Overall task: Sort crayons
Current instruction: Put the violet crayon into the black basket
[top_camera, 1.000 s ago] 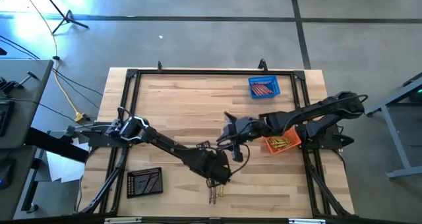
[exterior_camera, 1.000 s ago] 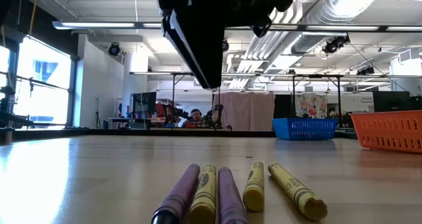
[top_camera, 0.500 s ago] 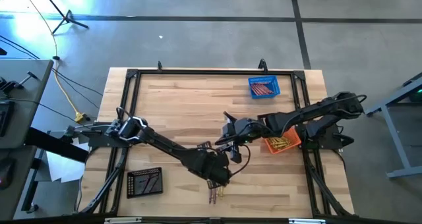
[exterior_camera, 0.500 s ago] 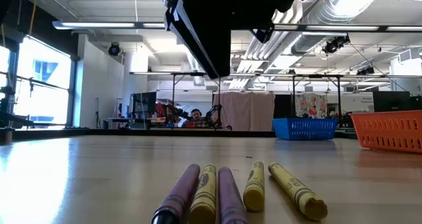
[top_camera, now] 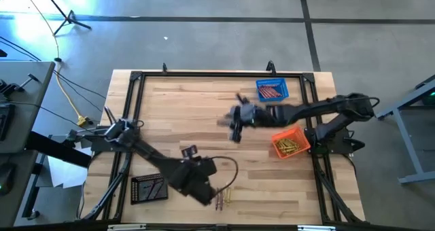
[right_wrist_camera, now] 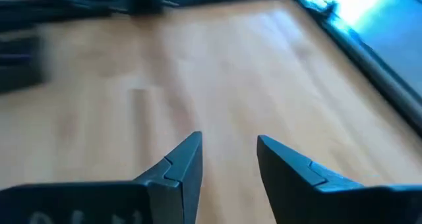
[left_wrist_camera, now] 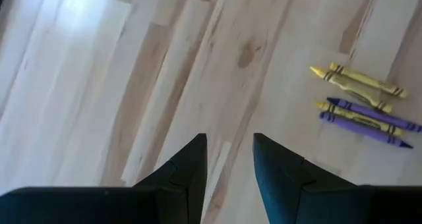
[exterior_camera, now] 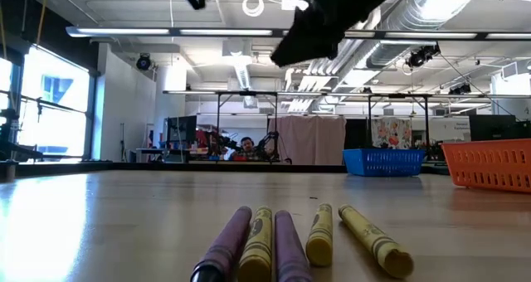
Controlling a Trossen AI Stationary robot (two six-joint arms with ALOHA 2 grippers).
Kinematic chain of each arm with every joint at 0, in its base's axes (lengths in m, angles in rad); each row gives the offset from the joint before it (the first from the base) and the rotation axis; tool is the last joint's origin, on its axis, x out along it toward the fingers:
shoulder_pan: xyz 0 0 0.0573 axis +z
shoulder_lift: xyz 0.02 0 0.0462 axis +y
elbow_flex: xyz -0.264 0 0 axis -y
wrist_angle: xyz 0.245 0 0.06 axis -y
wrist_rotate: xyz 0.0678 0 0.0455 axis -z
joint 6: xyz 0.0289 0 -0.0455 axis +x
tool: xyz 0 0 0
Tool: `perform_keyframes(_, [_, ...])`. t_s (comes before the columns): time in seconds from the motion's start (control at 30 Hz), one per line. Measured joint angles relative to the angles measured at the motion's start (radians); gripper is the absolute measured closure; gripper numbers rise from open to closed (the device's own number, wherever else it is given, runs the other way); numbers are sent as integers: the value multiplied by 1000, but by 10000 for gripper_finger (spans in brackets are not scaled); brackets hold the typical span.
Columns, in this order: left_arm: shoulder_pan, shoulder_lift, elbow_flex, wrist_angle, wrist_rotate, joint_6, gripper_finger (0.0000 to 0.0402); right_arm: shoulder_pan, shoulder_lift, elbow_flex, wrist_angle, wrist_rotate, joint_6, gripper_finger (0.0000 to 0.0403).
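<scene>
High view: left hand (top_camera: 204, 190) released beside five loose crayons (top_camera: 223, 199) at 6 o'clock on table (top_camera: 190, 115) — a careless reach scatters them; right hand (top_camera: 234, 119) released too.

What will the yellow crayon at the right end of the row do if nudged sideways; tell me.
The yellow crayon looks round and slim, so it would probably roll. It lies on the smooth wooden table, so likely little stops it. It looks rigid and light.

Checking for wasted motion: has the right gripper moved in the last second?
Yes. In the high view the right gripper has drawn away from the loose crayons, toward the blue basket. It is open and empty.
</scene>
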Motion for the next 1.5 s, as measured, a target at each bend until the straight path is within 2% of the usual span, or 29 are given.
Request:
perform_keyframes(0.13, [-46, 0, -5, -18, -32, -56, 291, -165, -48, 0, -153, 3, 12, 270])
perform_keyframes(0.23, [-69, 10, -4, -17, -36, -69, 291, -316, -99, 0, -309, -32, 57, 270])
perform_keyframes(0.3, [-78, 19, -6, -23, -48, -83, 291, -418, -132, 0, -399, -103, 86, 270])
perform_keyframes(0.4, [-79, 23, -6, -21, -77, -99, 291, -543, -167, -1, -502, -264, 101, 270])
perform_keyframes(0.53, [-69, 24, -6, -18, -111, -113, 291, -638, -192, -1, -520, -436, 1, 270])
perform_keyframes(0.63, [-56, 24, -6, 5, -134, -132, 291, -660, -197, -1, -521, -470, -87, 270])
perform_keyframes(0.7, [-48, 25, -6, 35, -128, -132, 291, -663, -197, -1, -523, -469, -68, 270])
perform_keyframes(0.9, [-28, 64, -4, 183, 1, -119, 291, -656, -197, -1, -509, -469, 252, 270])
perform_keyframes(1.03, [-23, 117, -4, 289, 61, -155, 291, -656, -197, -1, -510, -469, 394, 270])
perform_keyframes(1.23, [-31, 192, -5, 281, 38, -369, 291, -655, -196, -1, -508, -469, 447, 270])
perform_keyframes(1.5, [-50, 234, -5, 288, 125, -548, 291, -655, -196, -1, -509, -468, 446, 270])
